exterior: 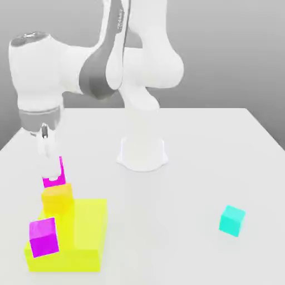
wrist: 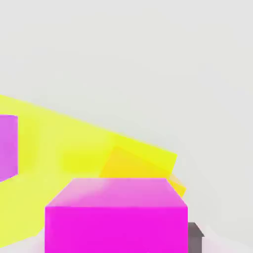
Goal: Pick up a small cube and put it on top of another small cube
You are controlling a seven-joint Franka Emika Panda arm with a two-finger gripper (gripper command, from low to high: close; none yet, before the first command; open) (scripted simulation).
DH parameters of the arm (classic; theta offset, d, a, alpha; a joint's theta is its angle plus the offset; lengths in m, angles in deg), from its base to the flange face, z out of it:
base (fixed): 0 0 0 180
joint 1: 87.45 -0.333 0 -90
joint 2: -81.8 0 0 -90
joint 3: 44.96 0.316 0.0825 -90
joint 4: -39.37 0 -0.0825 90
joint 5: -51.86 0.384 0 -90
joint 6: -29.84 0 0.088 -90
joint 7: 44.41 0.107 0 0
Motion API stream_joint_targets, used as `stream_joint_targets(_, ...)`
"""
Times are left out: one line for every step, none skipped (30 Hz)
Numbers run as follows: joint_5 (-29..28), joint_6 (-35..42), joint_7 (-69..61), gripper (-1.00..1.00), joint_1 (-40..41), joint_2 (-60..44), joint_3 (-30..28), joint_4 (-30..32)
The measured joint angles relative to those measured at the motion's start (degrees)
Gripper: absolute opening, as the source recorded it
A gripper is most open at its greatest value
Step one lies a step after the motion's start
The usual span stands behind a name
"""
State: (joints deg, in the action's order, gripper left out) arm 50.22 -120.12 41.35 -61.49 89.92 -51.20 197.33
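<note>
White table (exterior: 211,156): two magenta cubes (exterior: 55,177) (one gripped).

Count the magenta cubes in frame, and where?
2. One magenta cube sits at the gripper, right above the orange cube. The other magenta cube rests on the flat yellow block. None look hidden.

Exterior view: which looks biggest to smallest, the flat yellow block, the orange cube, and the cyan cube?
1. flat yellow block, clearly largest.
2. orange cube.
3. cyan cube.
</note>
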Motion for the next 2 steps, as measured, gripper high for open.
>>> stream_joint_targets(0.0,0.0,0.0,1.00,0.0,0.0,0.0,0.0)
stream_joint_targets(0.0,0.0,0.0,1.00,0.0,0.0,0.0,0.0)
